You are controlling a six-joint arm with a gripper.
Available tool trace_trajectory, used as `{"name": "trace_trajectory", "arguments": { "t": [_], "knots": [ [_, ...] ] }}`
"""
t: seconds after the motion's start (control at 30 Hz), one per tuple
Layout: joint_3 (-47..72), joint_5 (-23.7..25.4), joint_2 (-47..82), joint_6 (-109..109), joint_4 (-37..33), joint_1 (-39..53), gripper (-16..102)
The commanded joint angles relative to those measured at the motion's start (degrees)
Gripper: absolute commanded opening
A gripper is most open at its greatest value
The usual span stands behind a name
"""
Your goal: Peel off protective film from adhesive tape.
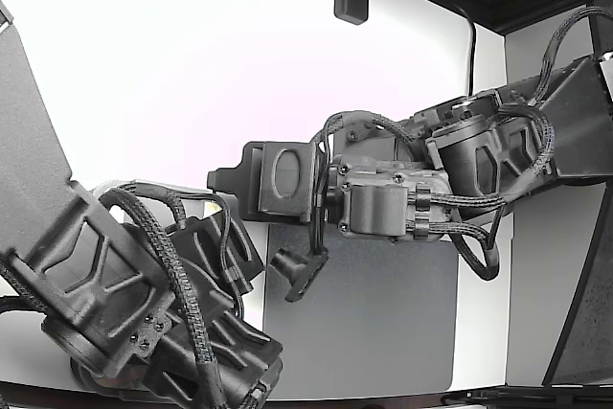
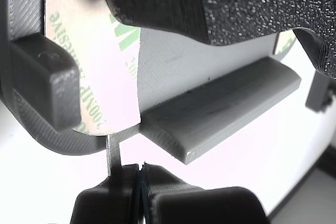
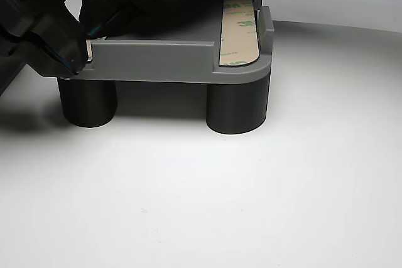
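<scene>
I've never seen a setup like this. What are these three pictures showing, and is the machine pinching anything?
These are robot arms seen by three cameras. The exterior view looks at two black arms over a grey mat. The wrist view rides on one arm: its tool, jaws closed, pinches nothing, and a thin blade on one finger touches the edge of the pale protective film with green lettering. The other view, low at the table, shows the grey plastic fixture on dark round legs that carries a similar pale strip.
</scene>
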Motion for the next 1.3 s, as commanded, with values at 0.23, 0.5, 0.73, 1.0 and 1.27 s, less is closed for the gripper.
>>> {"name": "trace_trajectory", "arguments": {
  "t": [0.23, 0.5, 0.73, 1.0, 1.27],
  "knots": [
    [-1.85, 0.35, 0.79, 0.35, -0.35, 0.0, -11],
    [-2.2, 0.35, 0.62, 0.53, -0.09, 0.09, -11],
    [-2.55, 0.7, 0.62, 1.14, 0.44, 0.7, -11],
    [-3.08, 1.41, 0.44, 1.93, 1.49, 1.49, -11],
    [-3.16, 1.41, 0.62, 2.29, 2.02, 1.67, -11]
  ]
}}
